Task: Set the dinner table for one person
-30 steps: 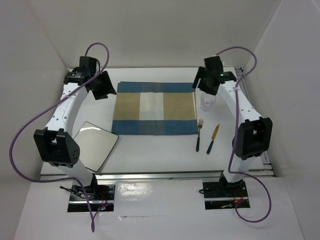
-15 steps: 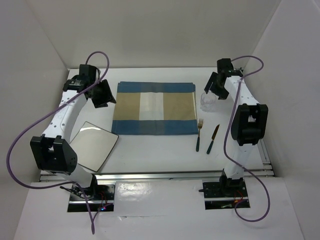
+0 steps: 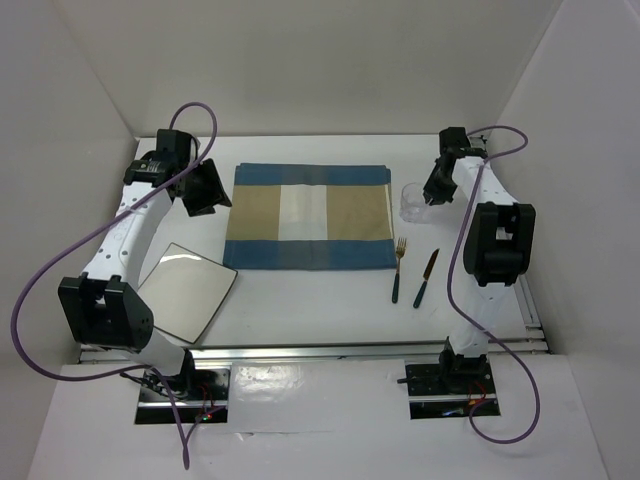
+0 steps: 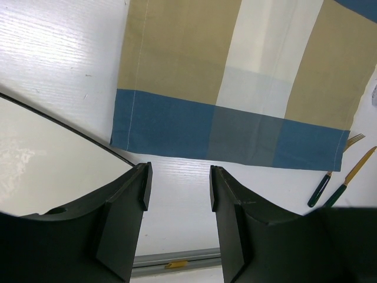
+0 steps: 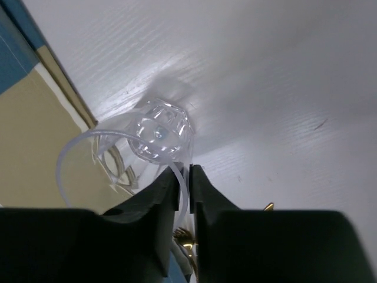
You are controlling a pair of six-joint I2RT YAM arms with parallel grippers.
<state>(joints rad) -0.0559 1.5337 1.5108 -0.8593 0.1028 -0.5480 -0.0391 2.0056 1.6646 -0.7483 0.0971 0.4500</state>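
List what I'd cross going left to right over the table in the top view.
Left to right: white square plate → blue-and-tan placemat → fork → knife. The glass lies farther back, over the same span as the cutlery, so it is left out.

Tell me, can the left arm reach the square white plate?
Probably yes. The left end effector hangs open close to the square white plate, and nothing sits between them.
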